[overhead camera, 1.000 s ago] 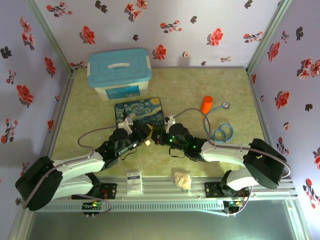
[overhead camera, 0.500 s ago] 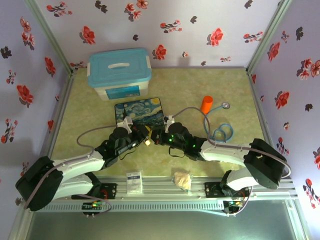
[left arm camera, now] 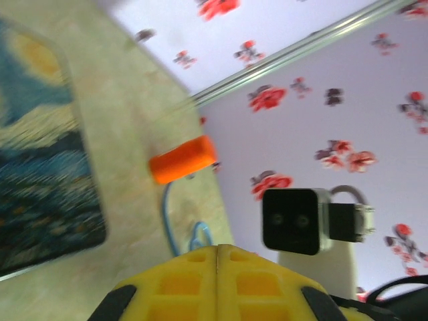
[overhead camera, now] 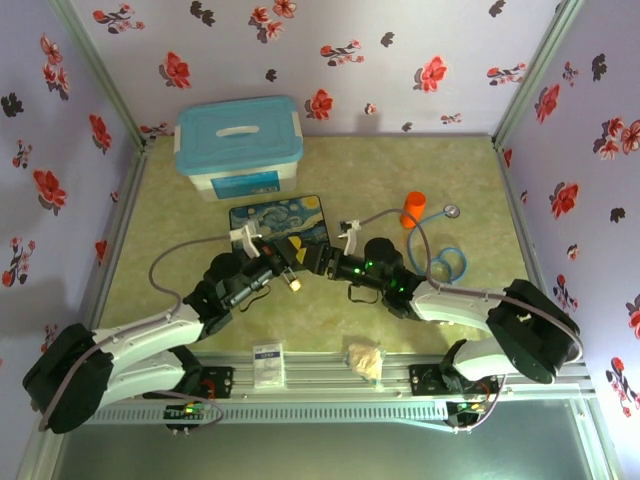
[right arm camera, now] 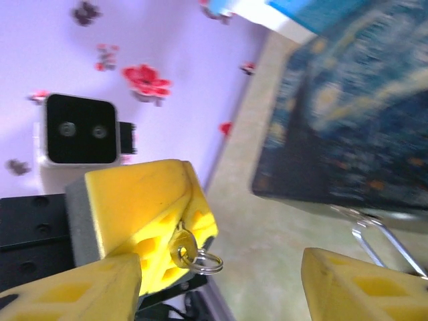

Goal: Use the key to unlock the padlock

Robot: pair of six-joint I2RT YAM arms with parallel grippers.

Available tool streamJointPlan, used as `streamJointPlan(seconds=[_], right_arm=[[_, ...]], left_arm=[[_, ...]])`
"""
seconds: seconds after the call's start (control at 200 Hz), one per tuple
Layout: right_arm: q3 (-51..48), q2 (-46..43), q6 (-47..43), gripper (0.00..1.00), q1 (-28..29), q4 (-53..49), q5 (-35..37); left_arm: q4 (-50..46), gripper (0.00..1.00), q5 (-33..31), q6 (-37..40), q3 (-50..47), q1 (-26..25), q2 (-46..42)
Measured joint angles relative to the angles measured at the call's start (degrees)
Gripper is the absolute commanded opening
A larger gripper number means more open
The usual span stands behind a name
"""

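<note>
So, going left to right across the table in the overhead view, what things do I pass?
Teal-lidded white plastic storage box → orange cylinder → coiled blue cable.

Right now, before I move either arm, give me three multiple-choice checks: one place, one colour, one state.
1. The orange cylinder stands: A against the back wall; B on the table, right of the starry painted box; C atop that box.
2. The storage bin lid is: A red; B light blue; C green.
3. The right claw is: A open; B shut on the cylinder; C shut on the bin.
B: top view shows it beside the box. B: the lid is pale blue. A: its fingers stand wide apart.
</note>
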Motion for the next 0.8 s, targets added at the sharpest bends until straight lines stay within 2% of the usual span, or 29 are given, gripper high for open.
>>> streamJointPlan(seconds=[0.165,0.35,0.8], right_arm=[[-0.02,0.61,1.25,0.46,-0.11,10.4,-4.35],[0.0,1.4,1.16,0.29,-0.11,14.6,-6.1],[0.02,1.49,0.81,0.21,-0.11,15.02,-5.79]], left_arm=[[7.74,0.0,0.42,1.6,-0.57,0.0,-0.9],[11.08,0.0,0.44,1.51,-2.05,0.0,-0.87],[14.23,0.0,0.81,0.17,-2.27,0.0,-1.14]])
